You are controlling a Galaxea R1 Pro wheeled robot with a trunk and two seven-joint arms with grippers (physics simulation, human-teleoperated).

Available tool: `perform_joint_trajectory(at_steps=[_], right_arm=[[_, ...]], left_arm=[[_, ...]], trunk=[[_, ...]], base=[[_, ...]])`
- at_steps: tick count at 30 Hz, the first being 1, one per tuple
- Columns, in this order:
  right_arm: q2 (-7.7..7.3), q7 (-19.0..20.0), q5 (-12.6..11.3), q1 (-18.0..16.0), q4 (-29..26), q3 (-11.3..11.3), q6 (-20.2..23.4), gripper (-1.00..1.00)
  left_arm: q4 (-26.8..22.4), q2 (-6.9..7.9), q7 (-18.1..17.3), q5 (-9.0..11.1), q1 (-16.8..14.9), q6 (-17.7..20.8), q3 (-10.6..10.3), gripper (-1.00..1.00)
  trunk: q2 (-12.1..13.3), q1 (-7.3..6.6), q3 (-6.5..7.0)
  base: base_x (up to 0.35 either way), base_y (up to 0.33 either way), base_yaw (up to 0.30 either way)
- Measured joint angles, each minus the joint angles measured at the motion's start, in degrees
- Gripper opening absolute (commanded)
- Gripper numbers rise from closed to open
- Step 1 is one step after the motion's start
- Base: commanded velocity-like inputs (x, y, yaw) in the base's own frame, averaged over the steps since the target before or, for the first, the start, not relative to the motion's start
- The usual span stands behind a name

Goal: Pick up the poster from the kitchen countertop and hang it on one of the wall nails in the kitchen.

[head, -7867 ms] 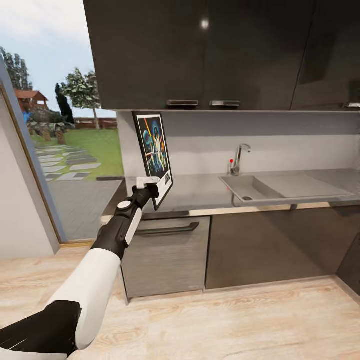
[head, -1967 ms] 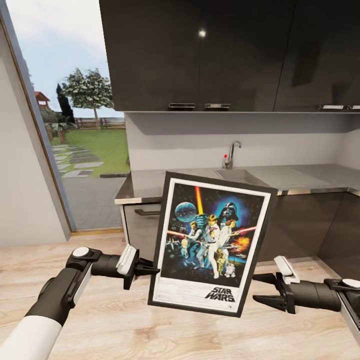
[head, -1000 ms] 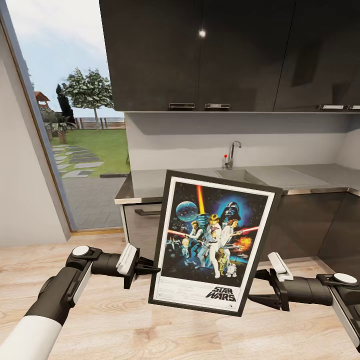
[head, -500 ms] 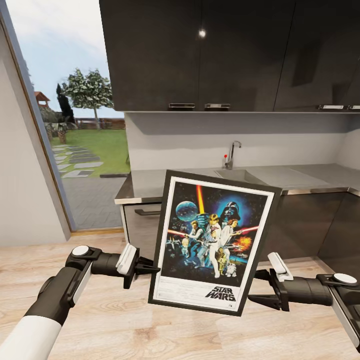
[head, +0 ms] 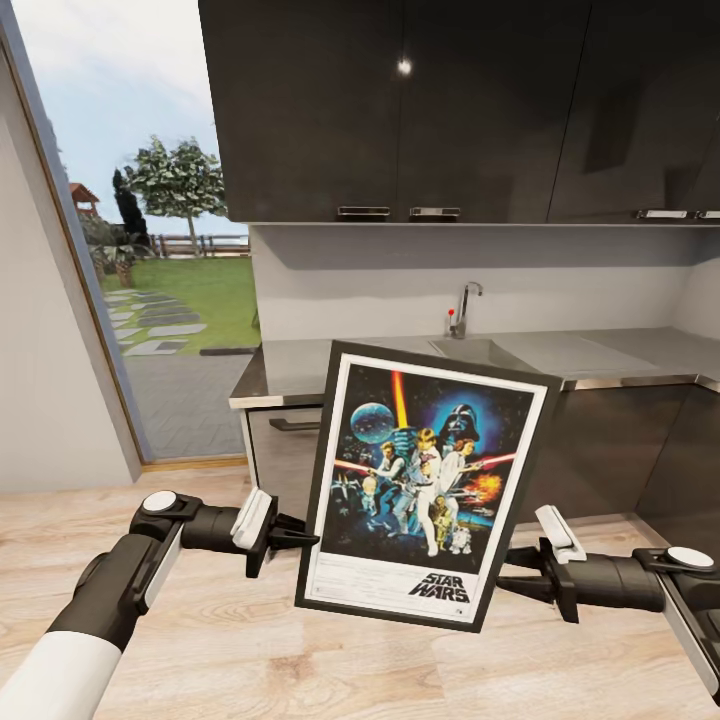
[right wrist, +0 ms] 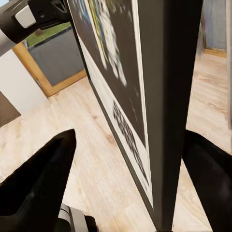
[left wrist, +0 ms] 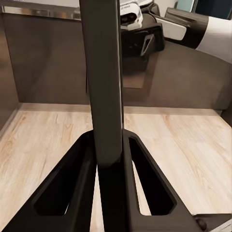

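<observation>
Head view: poster (head: 425, 485) hangs upright near the surface (head: 600, 355), left gripper (head: 300, 538) jaws clamped on its left edge; right gripper (head: 515, 575) jaws, spread around its right edge, should close squarely before carrying.

The poster (head: 425, 495) has a black frame, white border and colourful figures on dark blue. Grey worktop (head: 600, 355), dark glossy cabinets (head: 420, 100), pale wood floor (head: 250, 650).

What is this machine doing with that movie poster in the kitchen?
The robot holds the framed Star Wars poster upright above the wooden floor, off the grey countertop behind it. Its left hand is clamped on the frame's left edge, while the right hand sits at the right edge with fingers around it.
</observation>
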Motion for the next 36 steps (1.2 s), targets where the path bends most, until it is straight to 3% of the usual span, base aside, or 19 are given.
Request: perform_joint_trajectory(at_steps=[2, 3, 19, 22, 29, 31, 36], right_arm=[[0.00, -0.04, 0.03, -0.01, 0.42, 0.03, -0.03, -1.00], [0.00, -0.06, 0.06, -0.01, 0.54, 0.04, -0.04, -1.00], [0.00, 0.07, -0.08, 0.05, 0.99, 0.03, -0.30, -1.00], [0.00, 0.07, -0.08, 0.02, 1.00, 0.05, -0.32, -1.00], [0.00, -0.07, -0.04, 0.03, 1.00, 0.03, -0.25, -1.00], [0.02, -0.07, -0.04, 0.01, 1.00, 0.04, -0.25, -1.00], [0.01, -0.07, -0.04, 0.01, 1.00, 0.04, -0.25, -1.00]], left_arm=[[-0.01, 0.02, 0.00, 0.06, 0.01, -0.01, -0.03, -1.00], [-0.01, 0.03, 0.00, 0.08, 0.01, -0.02, -0.04, 1.00], [0.32, 0.31, 0.02, -0.08, -0.01, 0.20, 0.21, 1.00], [0.35, 1.81, 0.02, 0.03, -0.01, 0.20, 0.24, 1.00], [0.41, 2.94, 0.00, -0.01, -0.01, 0.22, 0.43, 1.00], [0.37, 4.92, 0.00, 0.07, -0.02, 0.26, 0.48, 1.00], [0.69, 6.37, 0.00, -0.03, -0.01, 0.26, 0.57, 1.00]], trunk=[[0.00, 0.00, 0.00], [0.00, 0.00, 0.00], [0.00, 0.00, 0.00], [0.00, 0.00, 0.00], [0.00, 0.00, 0.00], [0.00, 0.00, 0.00], [0.00, 0.00, 0.00]], base=[[0.000, 0.000, 0.000], [0.000, 0.000, 0.000], [0.000, 0.000, 0.000], [0.000, 0.000, 0.000], [0.000, 0.000, 0.000], [0.000, 0.000, 0.000], [0.000, 0.000, 0.000]])
